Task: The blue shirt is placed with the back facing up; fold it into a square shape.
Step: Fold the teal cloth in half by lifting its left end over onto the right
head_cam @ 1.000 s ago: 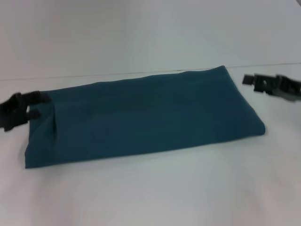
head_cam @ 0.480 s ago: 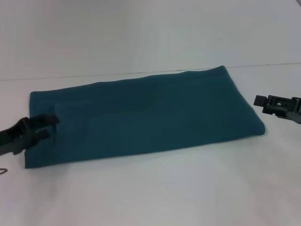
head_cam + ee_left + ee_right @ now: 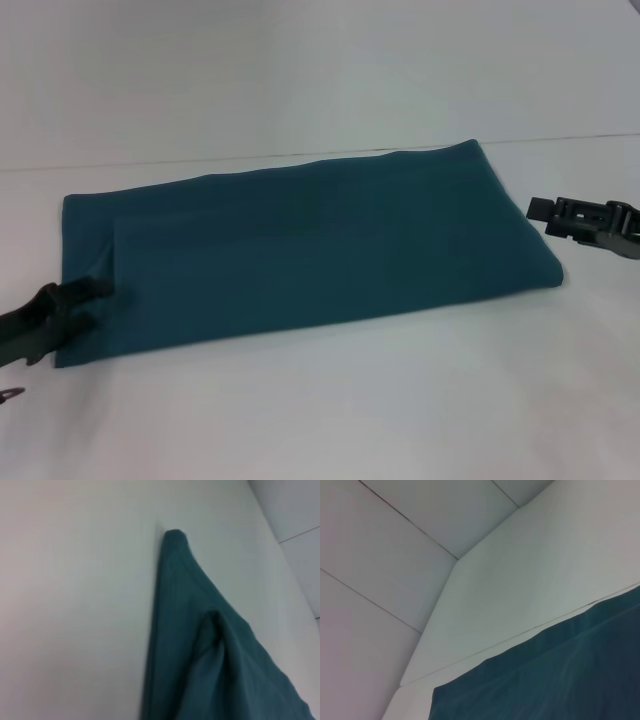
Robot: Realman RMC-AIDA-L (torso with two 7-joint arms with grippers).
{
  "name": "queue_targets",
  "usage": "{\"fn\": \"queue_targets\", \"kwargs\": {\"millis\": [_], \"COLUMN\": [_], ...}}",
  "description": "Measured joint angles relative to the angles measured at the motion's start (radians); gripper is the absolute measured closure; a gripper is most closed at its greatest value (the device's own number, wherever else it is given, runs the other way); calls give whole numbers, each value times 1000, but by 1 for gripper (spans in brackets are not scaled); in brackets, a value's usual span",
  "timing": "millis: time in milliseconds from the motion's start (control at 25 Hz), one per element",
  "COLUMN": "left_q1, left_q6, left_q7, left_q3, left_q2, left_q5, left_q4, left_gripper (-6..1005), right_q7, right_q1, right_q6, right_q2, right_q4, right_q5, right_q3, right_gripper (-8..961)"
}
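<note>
Left claw reaches the blue shirt at its near-left edge; right claw hovers beside it, grip unclear.

You're looking at a plain white table with one thing lying flat on it — the blue shirt, folded into a long band running from eight o'clock to two o'clock across the middle.

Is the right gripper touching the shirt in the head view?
No. The right gripper hangs off the shirt's right end, with bare table showing between them.
</note>
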Motion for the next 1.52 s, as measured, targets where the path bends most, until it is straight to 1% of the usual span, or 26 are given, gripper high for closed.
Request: {"fn": "queue_targets", "kwargs": {"millis": [200, 280, 400, 480, 560, 720, 840, 1000, 1160, 1280, 1320, 1400, 1440, 1520], "left_q1": [3, 8, 17, 10, -11, -62, -78, -82, -75, -73, -73, -64, -58, -40], "left_q6": [-1, 33, 77, 85, 79, 11, -68, -133, -155, -169, -166, -121, -89, -19], "left_q7": [1, 1, 1, 1, 1, 5, 14, 24, 27, 28, 29, 39, 51, 83], "left_q3": [9, 1, -11, -11, -9, 8, 33, 39, 39, 40, 40, 38, 34, 32], "left_q2": [2, 5, 1, -1, -2, -4, -5, -5, -5, -1, 2, 3, 1, -9], "left_q5": [1, -4, -33, -51, -55, -48, -46, -46, -45, -45, -45, -50, -56, -63], "left_q4": [-1, 19, 75, 90, 79, 36, 10, -25, -45, -55, -56, -27, 3, 82], "left_gripper": [369, 369, 370, 371, 370, 360, 347, 324, 301, 283, 277, 266, 260, 248], "right_q7": [0, 0, 0, 0, 0, 0, 0, -1, -9, -10, -11, -12, -12, -12], "right_q1": [2, 2, 2, 1, 0, -2, -4, -5, -3, -1, 1, 2, 3, 4], "right_q6": [13, 15, 15, 15, 15, 15, 15, 16, 20, 29, 30, 30, 29, 27], "right_q2": [-3, -4, -4, -3, -3, -1, -1, -3, -6, -7, -8, -8, -8, -9], "right_q4": [19, 19, 19, 20, 20, 20, 20, 29, 48, 55, 55, 55, 55, 55], "right_q5": [0, 0, 0, 1, 1, 1, 2, 2, 2, 2, 2, 2, 2, 2], "right_q3": [1, -1, -1, -1, -1, -1, -1, -1, 1, -1, -1, -1, -1, -1], "right_gripper": [249, 249, 249, 249, 249, 249, 249, 249, 249, 249, 249, 249, 249, 249]}}
